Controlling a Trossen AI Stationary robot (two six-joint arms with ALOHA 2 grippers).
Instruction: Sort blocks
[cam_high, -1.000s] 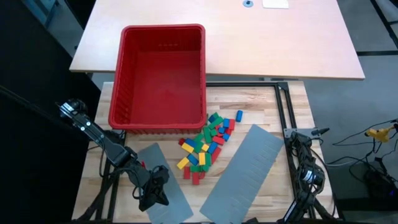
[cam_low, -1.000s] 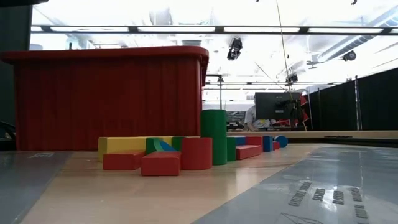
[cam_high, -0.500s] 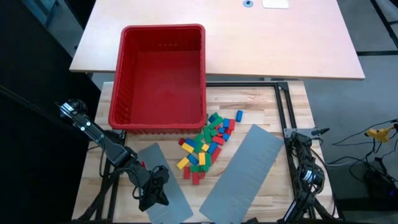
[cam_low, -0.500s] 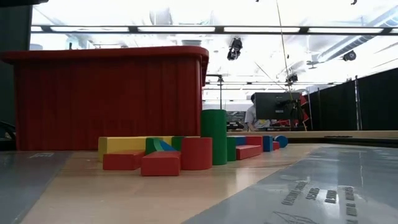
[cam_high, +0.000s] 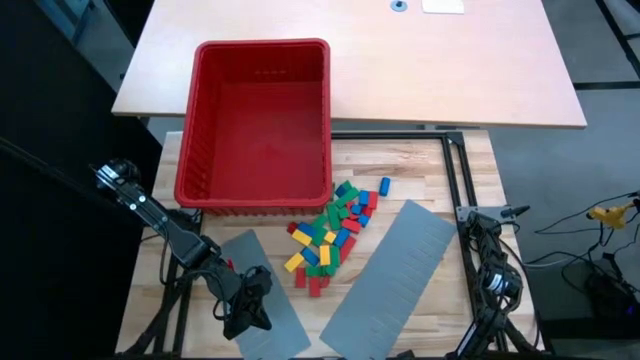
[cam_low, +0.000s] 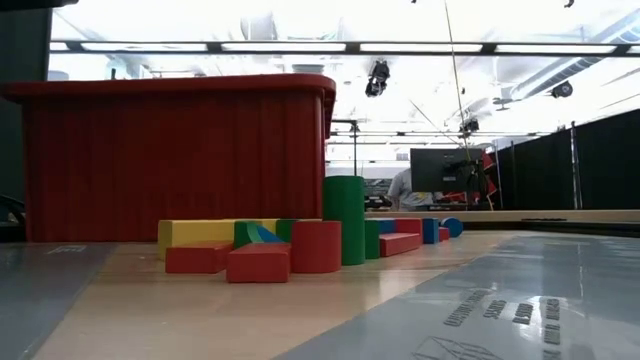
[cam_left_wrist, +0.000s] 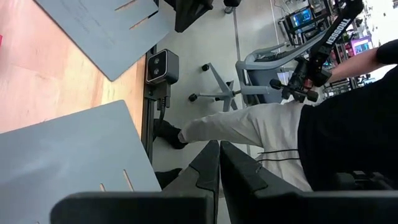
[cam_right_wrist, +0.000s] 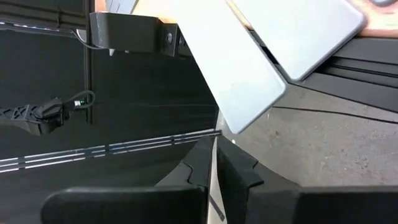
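- The left end effector (cam_high: 248, 312) rests low at the near left of the table, over the left grey slotted panel (cam_high: 262, 300); in the left wrist view its fingers (cam_left_wrist: 208, 163) are pressed together with nothing between them.
- Little on the table differs from a second ago: both arms, the pile and the bin sit exactly where they did, and only the right grey panel, slightly, and a person (cam_low: 404, 187) far back in the room have shifted.
- The red bin (cam_high: 256, 190) stands at the table's far left, its inside bare in the high view.
- The blocks (cam_high: 330, 235) lie in a loose heap of red, green, blue and yellow just in front of the bin's near right corner, between the two panels, with one blue piece (cam_high: 384, 185) a little apart toward the right.
- In the low view the blocks (cam_low: 290, 245) sit on bare wood, a tall green one (cam_low: 345, 218) upright among flat red and yellow ones.
- The right grey slotted panel (cam_high: 395, 275) lies slanted beside the heap.
- The right end effector (cam_high: 492, 285) waits folded at the table's near right edge; the right wrist view shows its fingers (cam_right_wrist: 199, 163) closed and empty.
- With no arm motion and no block gripped, sorting appears not to have begun; every block still waits in one mixed pile.
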